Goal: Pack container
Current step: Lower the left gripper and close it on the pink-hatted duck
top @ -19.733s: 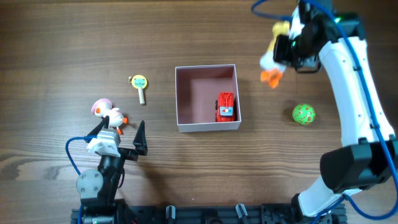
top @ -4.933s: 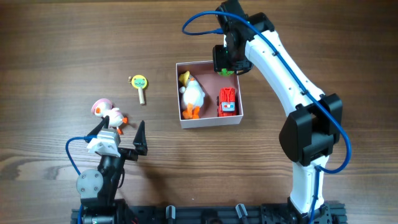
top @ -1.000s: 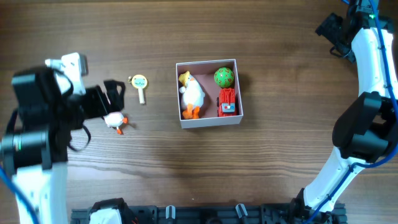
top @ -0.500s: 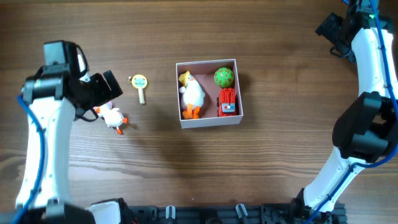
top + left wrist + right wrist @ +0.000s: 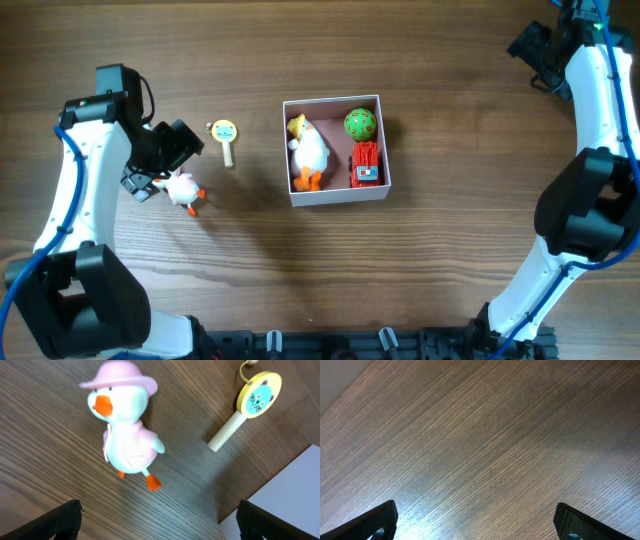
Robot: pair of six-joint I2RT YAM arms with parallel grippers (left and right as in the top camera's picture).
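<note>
Dark wood grain runs across the table [image 5: 450, 250], and the container [image 5: 335, 200] sits near its middle, open side up, showing its pink floor inside thin white walls. Three toys lie in it: a white duck with a yellow hat [image 5: 308, 152] along the left side, a green ball [image 5: 360, 123] in the far right corner, and a red truck [image 5: 365, 166] just in front of the ball against the right wall. Well to the left of the container lies a small yellow disc on a wooden stick [image 5: 224, 137], and nearer the left arm a white duck in a pink hat [image 5: 127, 445] lies on its back on the table. The left claw [image 5: 163, 160] hangs over this duck with its fingers spread wide; in the left wrist view both fingertips [image 5: 65, 519] stand far out to either side, touching nothing. A corner of the container's white wall shows at the lower right of that view. The right claw [image 5: 533, 52] is off at the far right edge, well away from the container, likewise spread open and gripping nothing, with only bare wood beneath it.
</note>
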